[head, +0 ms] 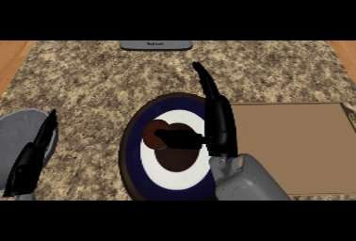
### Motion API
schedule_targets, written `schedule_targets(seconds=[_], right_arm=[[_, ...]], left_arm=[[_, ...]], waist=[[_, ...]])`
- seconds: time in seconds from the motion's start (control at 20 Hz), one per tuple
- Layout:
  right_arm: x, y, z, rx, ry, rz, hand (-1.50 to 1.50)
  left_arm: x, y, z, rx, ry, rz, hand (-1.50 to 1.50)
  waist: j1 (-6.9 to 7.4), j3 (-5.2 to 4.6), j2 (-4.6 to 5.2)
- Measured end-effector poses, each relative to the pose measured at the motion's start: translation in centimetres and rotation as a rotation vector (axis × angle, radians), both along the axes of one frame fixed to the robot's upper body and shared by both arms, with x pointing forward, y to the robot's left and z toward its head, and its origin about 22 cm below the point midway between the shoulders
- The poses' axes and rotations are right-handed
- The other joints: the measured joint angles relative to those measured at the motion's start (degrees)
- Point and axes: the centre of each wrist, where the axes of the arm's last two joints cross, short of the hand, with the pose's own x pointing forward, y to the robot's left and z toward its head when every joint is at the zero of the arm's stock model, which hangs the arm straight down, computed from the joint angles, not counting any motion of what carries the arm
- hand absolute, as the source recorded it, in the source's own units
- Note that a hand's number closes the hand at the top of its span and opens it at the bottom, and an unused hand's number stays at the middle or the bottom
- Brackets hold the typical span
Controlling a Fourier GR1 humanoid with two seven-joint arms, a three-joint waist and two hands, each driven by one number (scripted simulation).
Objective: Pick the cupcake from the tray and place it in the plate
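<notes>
One marking shows: a short line of dark lettering on the grey appliance (156,44) at the far edge of the counter (90,80). The letters are too small to read, so no word, brand or number can be made out. Nothing else on the counter carries any text, label or sign.

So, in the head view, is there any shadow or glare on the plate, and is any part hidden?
Head view: no glare on the plate; a dark patch lies at its centre under the right hand, the plate's own brown middle, not shadow. The hand partly hides the cupcake and the plate's right edge.
</notes>
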Motion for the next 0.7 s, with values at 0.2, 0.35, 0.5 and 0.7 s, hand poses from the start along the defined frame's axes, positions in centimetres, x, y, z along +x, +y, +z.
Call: schedule_targets(seconds=[0.2,0.35,0.5,0.7], right_arm=[[0.1,-4.0,0.1,0.119,-0.012,-0.084,-1.50],[-0.5,-7.2,-0.2,0.227,-0.036,-0.100,-1.50],[-1.1,-11.2,-1.1,0.285,-0.072,-0.099,-1.50],[-2.2,-16.1,-2.7,0.319,-0.126,-0.082,-1.50]], left_arm=[[-0.6,1.4,0.3,0.003,-0.001,0.010,0.00],[-0.5,0.8,0.3,-0.003,-0.002,0.005,0.00],[-0.5,0.6,0.2,-0.004,0.004,0.005,0.00],[-0.5,1.2,0.0,0.000,0.000,0.010,0.00]], waist=[[-0.12,0.02,0.00],[-0.30,0.06,0.04],[-0.39,0.09,0.06],[-0.44,0.06,0.04]])
